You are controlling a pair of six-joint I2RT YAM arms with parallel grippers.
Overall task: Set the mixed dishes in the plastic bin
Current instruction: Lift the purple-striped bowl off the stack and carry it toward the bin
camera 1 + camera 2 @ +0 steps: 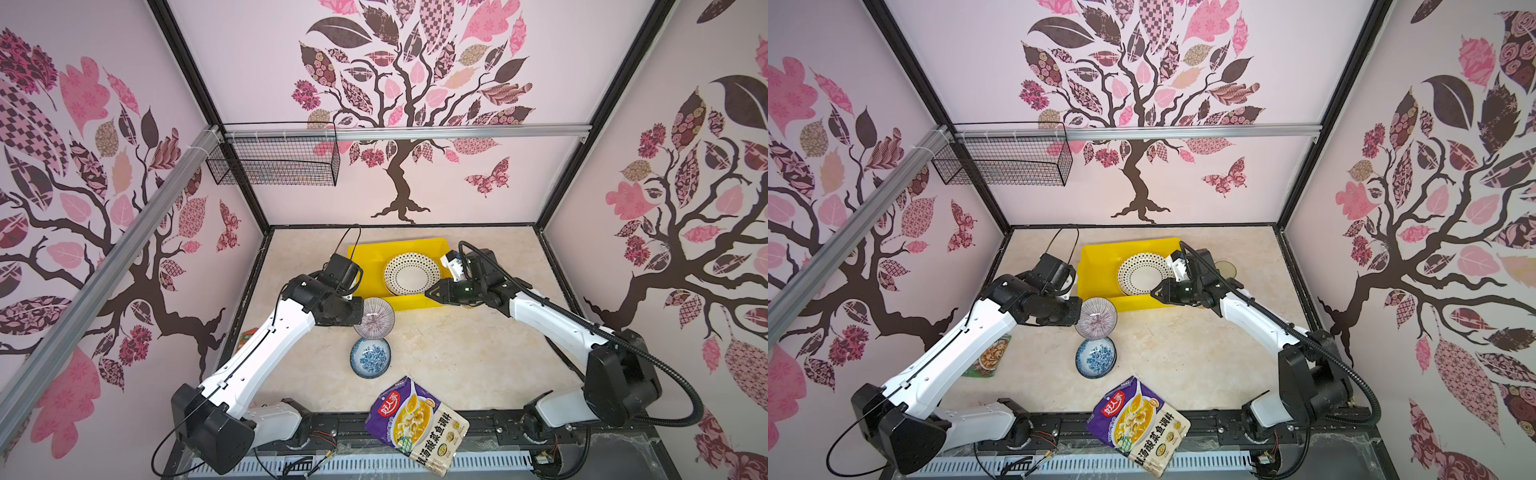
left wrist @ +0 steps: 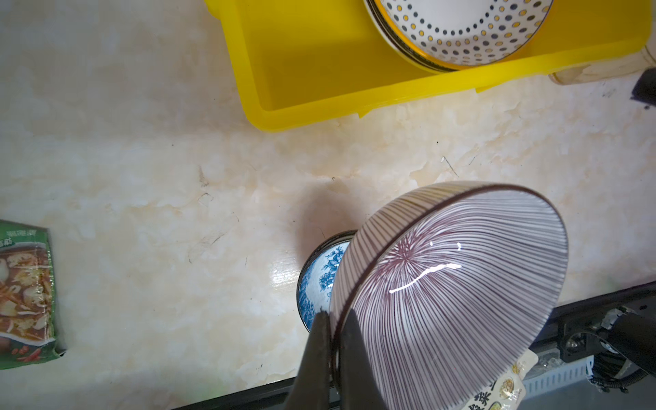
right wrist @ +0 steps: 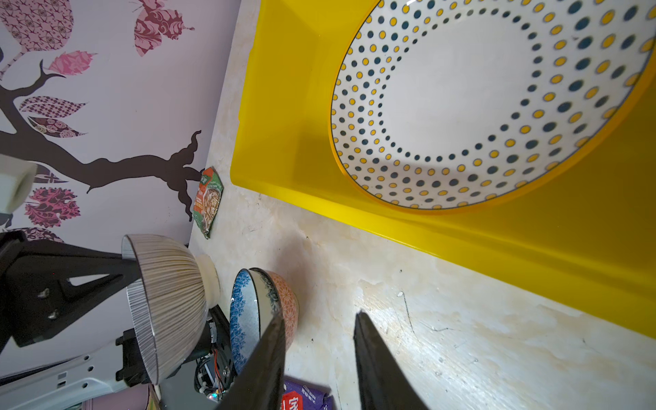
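My left gripper (image 2: pixel 333 316) is shut on the rim of a lined bowl (image 1: pixel 374 318), holding it tilted above the table just in front of the yellow plastic bin (image 1: pixel 368 266). A blue floral bowl (image 1: pixel 370 357) stands on the table right below and in front of it. In the bin a dotted plate (image 1: pixel 411 274) lies on top of other plates. My right gripper (image 1: pixel 430 293) hovers open by the bin's front wall, with nothing between its fingers. A translucent tumbler (image 1: pixel 1226 269) stands beside the bin's right end, partly hidden by the right arm.
A purple food pouch (image 1: pixel 415 424) lies at the table's front edge. A green-orange seasoning packet (image 1: pixel 988 357) lies under the left arm by the left wall. A black wire basket (image 1: pixel 274 160) hangs on the back wall, upper left.
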